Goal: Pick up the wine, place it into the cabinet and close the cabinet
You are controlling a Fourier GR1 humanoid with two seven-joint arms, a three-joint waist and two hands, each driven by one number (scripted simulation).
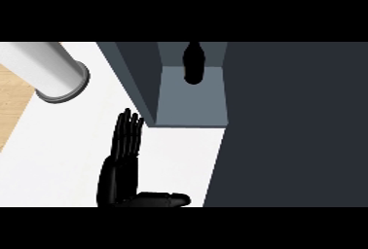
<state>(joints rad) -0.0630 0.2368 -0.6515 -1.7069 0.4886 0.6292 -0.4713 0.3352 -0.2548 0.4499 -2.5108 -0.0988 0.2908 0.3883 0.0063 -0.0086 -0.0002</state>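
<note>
Wine (193,61) stands inside the cabinet (191,104), at twelve o'clock. My left hand (122,165), at seven o'clock over the desk (57,160), is wide, fingers straight, holding nothing. Placing looks done; the cabinet is not yet closed.

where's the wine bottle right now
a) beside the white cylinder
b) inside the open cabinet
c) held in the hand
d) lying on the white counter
b: the dark wine bottle shows deep inside the open cabinet, on its grey floor, while the left hand is outside over the counter with straight fingers, holding nothing.
</note>
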